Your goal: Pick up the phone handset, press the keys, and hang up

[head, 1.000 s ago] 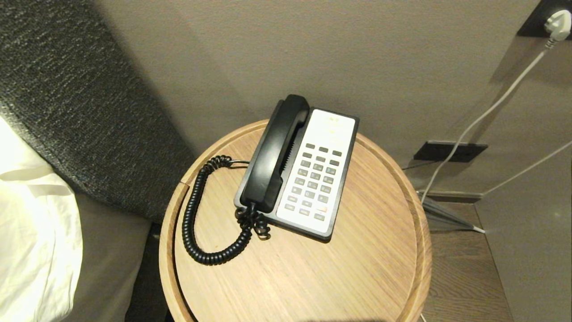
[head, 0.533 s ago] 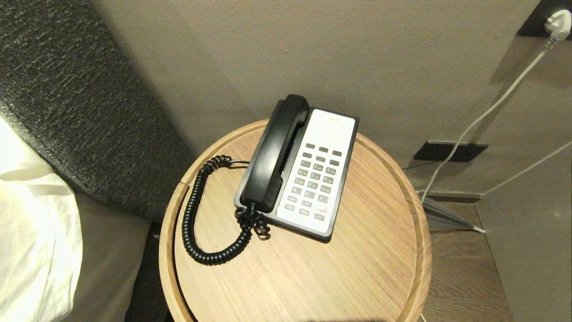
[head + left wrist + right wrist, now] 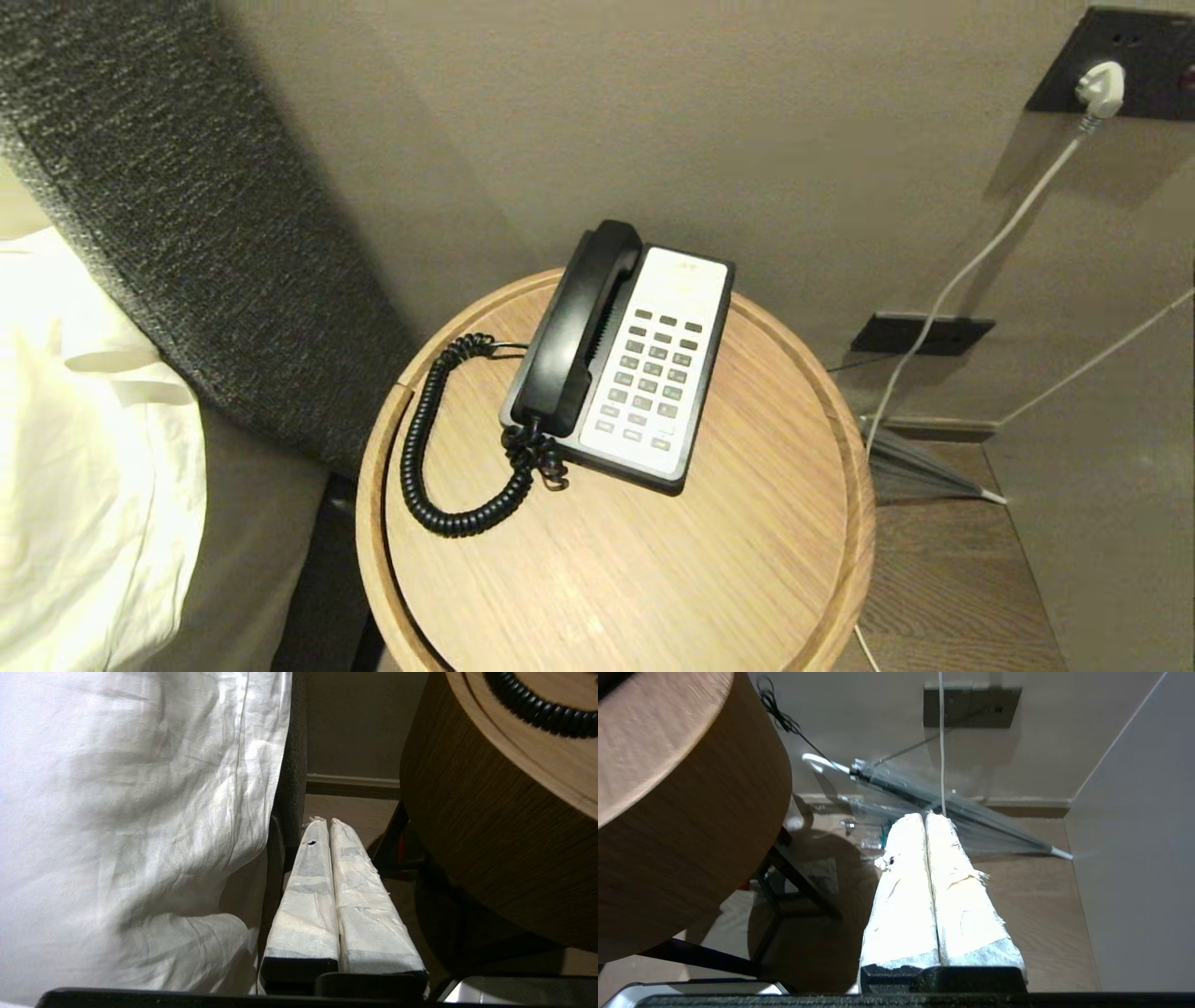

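Observation:
The black phone handset (image 3: 577,327) lies in its cradle on the left side of the black-and-white phone base (image 3: 674,280), whose grey keys (image 3: 653,383) face up. Its coiled cord (image 3: 420,448) loops across the round wooden table (image 3: 653,579). Neither arm shows in the head view. My left gripper (image 3: 325,820) hangs low between the white bedding and the table's side, shut and empty. My right gripper (image 3: 923,815) hangs low on the table's other side above the floor, shut and empty. A piece of the cord (image 3: 537,704) shows in the left wrist view.
A bed with white bedding (image 3: 84,485) and a dark padded headboard (image 3: 187,233) stands left of the table. A clear umbrella (image 3: 952,807) lies on the floor to the right. White cables (image 3: 980,252) run from a wall socket. The wall is close behind the table.
The head view has shifted: the table and phone now sit lower and slightly smaller in the picture, and more of the wall socket shows. The phone has not moved on the table.

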Available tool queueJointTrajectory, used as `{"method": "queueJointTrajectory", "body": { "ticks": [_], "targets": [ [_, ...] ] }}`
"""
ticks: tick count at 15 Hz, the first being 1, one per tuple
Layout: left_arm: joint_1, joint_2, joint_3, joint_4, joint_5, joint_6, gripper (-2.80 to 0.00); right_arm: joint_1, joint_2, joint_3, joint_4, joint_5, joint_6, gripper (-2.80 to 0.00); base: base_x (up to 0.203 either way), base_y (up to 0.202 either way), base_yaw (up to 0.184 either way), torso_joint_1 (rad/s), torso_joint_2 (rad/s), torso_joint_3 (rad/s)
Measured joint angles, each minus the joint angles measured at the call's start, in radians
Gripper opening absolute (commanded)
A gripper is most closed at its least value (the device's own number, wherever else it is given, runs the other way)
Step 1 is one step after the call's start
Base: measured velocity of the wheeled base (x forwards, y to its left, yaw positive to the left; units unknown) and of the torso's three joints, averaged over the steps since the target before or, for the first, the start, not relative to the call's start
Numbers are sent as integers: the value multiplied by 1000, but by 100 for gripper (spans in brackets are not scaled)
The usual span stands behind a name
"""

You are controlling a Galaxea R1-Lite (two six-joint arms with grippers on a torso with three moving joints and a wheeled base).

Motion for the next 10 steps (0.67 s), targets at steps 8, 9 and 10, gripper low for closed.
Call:
{"method": "queueJointTrajectory", "body": {
  "ticks": [8, 9, 10],
  "targets": [
    [0, 0, 0, -13, 0, -12, -280, 0, 0, 0, 0, 0, 0, -280, 0, 0, 0, 1, 1, 204],
    [0, 0, 0, -13, 0, -12, -280, 0, 0, 0, 0, 2, -3, -280, 0, 0, 0, 2, 2, 203],
    [0, 0, 0, -13, 0, -13, -280, 0, 0, 0, 1, 4, -10, -280, 0, 0, 0, 4, 6, 205]
  ]
}}
